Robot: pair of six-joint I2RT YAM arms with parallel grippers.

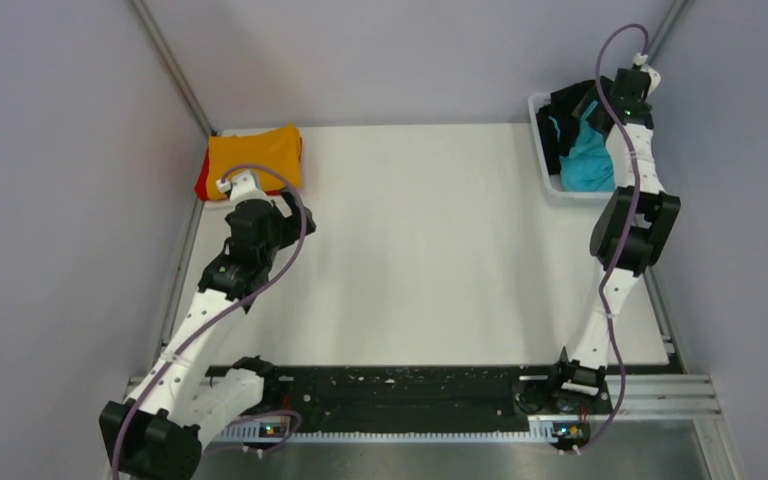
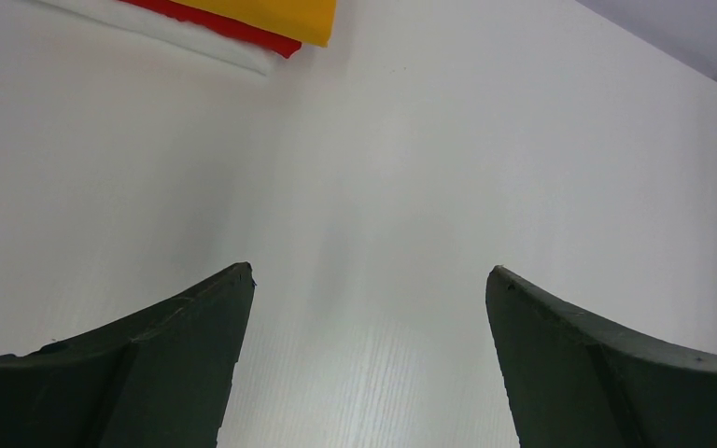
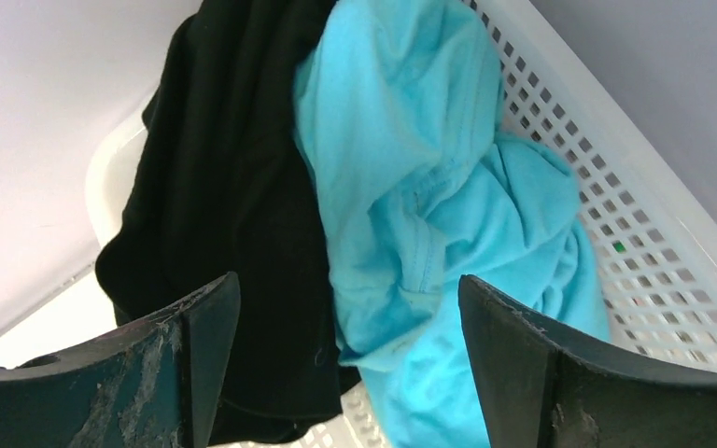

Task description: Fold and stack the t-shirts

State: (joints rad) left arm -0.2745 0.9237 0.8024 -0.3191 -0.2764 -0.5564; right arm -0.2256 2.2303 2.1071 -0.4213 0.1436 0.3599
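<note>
Upper right, the right end effector (image 3: pixel 347 280), spread, hangs over the turquoise shirt (image 3: pixel 429 187) and black shirt (image 3: pixel 224 187) in the basket (image 3: pixel 653 252); best pinch one turquoise fold only. The left end effector (image 2: pixel 370 269), spread and empty, is near the folded orange shirt (image 1: pixel 255 155), upper left.

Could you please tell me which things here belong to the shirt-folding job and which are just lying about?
Part of the job:
orange t-shirt
red t-shirt under it
black t-shirt
turquoise t-shirt

Just there:
white mesh basket holding the last two
table
</note>
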